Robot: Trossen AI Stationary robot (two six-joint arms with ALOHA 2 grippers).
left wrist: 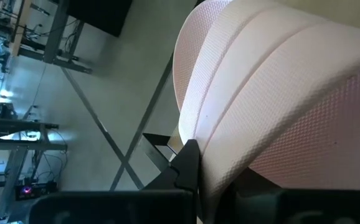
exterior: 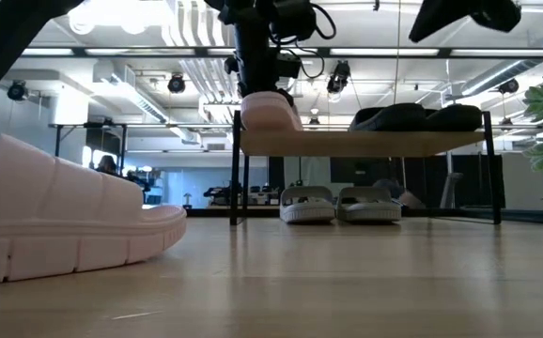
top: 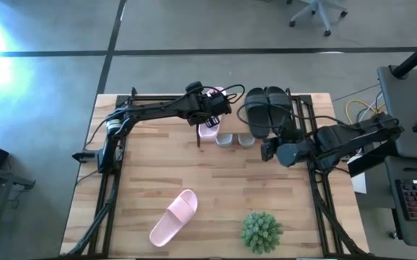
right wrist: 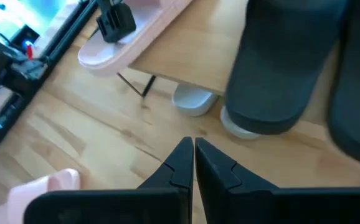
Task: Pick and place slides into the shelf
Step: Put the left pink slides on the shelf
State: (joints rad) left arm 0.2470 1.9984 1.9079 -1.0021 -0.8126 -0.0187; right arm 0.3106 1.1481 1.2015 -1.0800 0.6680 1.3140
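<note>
Gripping a pale pink slide (top: 209, 128) at the shelf (exterior: 365, 143) top's left end, upper centre of the high view, the left gripper (top: 210, 108) is clamped on it. Right gripper (right wrist: 193, 163) – closed, empty. Its mate (top: 173, 217) lies lower centre – probably light, springy foam; best pinched by the strap.

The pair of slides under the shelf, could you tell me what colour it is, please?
Light grey-white; the pair under the shelf shows best in the low view.

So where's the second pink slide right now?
In the high view the loose pink slide lies on the table's near part, left of the small green plant, well away from the shelf and its mate in the left hand.
</note>
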